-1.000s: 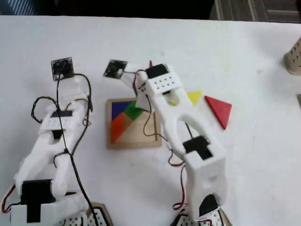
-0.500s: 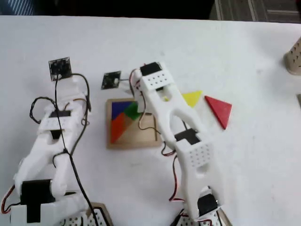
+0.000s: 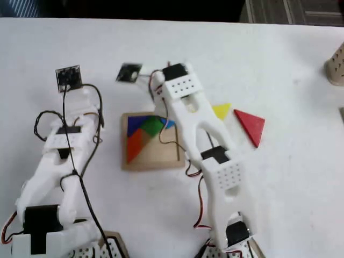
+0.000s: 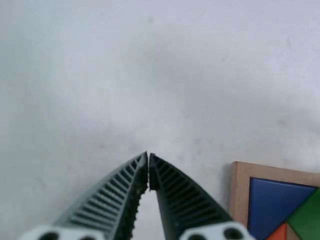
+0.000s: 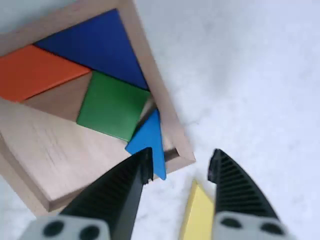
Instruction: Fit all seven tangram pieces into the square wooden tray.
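Observation:
The square wooden tray holds a dark blue triangle, a green square and an orange piece. A small light blue triangle lies tilted at the tray's corner, one tip over the rim. My right gripper hangs open just above that tip, holding nothing. A yellow triangle and a red triangle lie on the table right of the tray. My left gripper is shut and empty over bare table, left of the tray's corner.
The right arm covers the tray's right edge in the high view. The left arm stands left of the tray. A pale object sits at the table's far right edge. The table top is white.
The right arm has shifted slightly away from the tray's corner, and the light blue triangle now shows there. The left arm has not moved.

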`<control>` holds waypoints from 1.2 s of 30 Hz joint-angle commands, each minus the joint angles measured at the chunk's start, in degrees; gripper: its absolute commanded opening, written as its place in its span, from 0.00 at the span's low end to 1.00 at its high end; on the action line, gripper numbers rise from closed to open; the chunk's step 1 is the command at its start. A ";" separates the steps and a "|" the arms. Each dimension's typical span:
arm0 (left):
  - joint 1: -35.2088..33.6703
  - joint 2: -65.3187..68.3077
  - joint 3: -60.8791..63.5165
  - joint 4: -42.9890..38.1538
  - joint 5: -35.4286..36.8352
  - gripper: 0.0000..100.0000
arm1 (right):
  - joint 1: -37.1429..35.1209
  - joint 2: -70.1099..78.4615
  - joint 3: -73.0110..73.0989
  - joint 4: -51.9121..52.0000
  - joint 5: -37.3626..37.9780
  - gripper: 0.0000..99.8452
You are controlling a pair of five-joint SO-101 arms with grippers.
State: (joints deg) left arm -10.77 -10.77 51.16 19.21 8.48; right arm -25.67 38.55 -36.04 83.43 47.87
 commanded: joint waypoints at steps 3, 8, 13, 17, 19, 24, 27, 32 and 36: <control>-0.75 -0.22 -0.53 -1.49 -0.44 0.03 | 3.65 -6.37 -2.73 2.86 -15.65 0.03; -0.75 -0.22 -0.53 -1.49 -0.44 0.03 | 4.00 -5.58 -2.02 7.16 -23.65 0.02; -0.75 -0.22 -0.44 -1.49 -0.44 0.03 | 4.09 -1.19 1.14 4.62 -26.29 0.02; -0.75 -0.22 -0.44 -1.41 -0.44 0.03 | 4.09 1.19 1.14 2.59 -26.11 0.02; -0.75 -0.22 -0.44 -1.41 -0.44 0.03 | 3.91 1.19 1.14 2.59 -26.11 0.02; -0.75 -0.22 -0.44 -1.41 -0.44 0.03 | 3.74 1.80 1.67 1.27 -26.29 0.02; -0.75 -0.22 -0.44 -1.41 -0.44 0.03 | 3.65 2.77 1.23 0.48 -26.46 0.02; -0.75 -0.22 -0.44 -1.41 -0.44 0.03 | 2.77 4.18 0.88 -3.03 -26.46 0.02; -0.75 -0.22 -0.44 -1.41 -0.44 0.03 | 3.03 0.75 -1.85 0.40 -26.46 0.02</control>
State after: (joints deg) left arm -10.77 -10.77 51.16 19.21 8.48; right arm -22.77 43.30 -34.29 81.93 22.11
